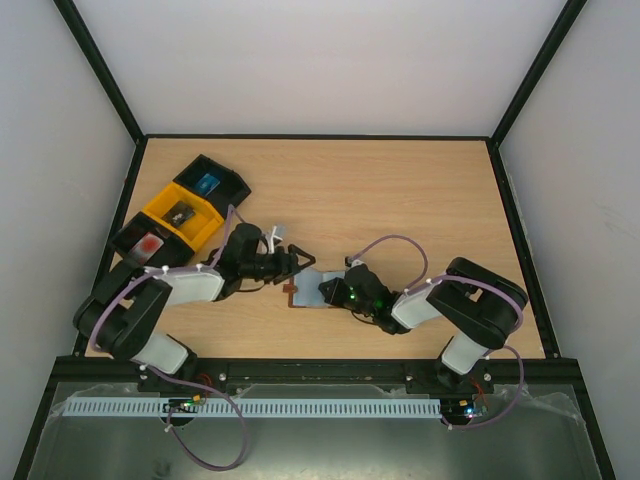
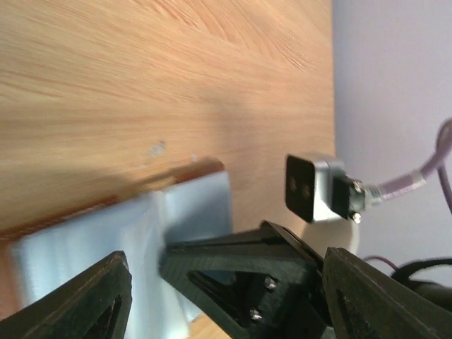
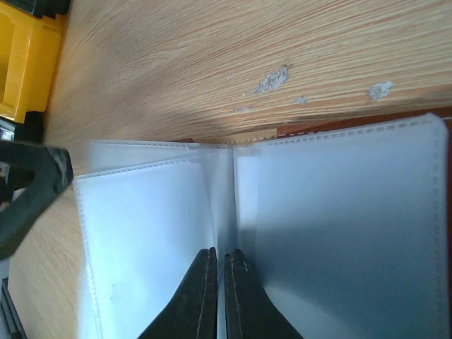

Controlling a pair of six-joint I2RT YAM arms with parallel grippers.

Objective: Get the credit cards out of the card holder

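Observation:
The brown card holder (image 1: 312, 291) lies open on the table, grey-blue pockets up. In the right wrist view its pale pockets (image 3: 141, 233) show no card. My right gripper (image 1: 332, 292) is shut, its tips (image 3: 219, 254) resting on the holder's centre fold. My left gripper (image 1: 303, 263) is open at the holder's far left edge. In the left wrist view it (image 2: 226, 265) straddles the right gripper's fingers (image 2: 240, 272) over the holder (image 2: 106, 233). A small red thing (image 1: 150, 243), perhaps the red card, lies in the near black bin. The dark grey card cannot be made out.
Three bins stand in a row at the far left: a black one (image 1: 222, 180) with a blue item, a yellow one (image 1: 160, 206) with a small dark item, and a black one (image 1: 132, 236). The yellow bin's corner shows in the right wrist view (image 3: 25, 63).

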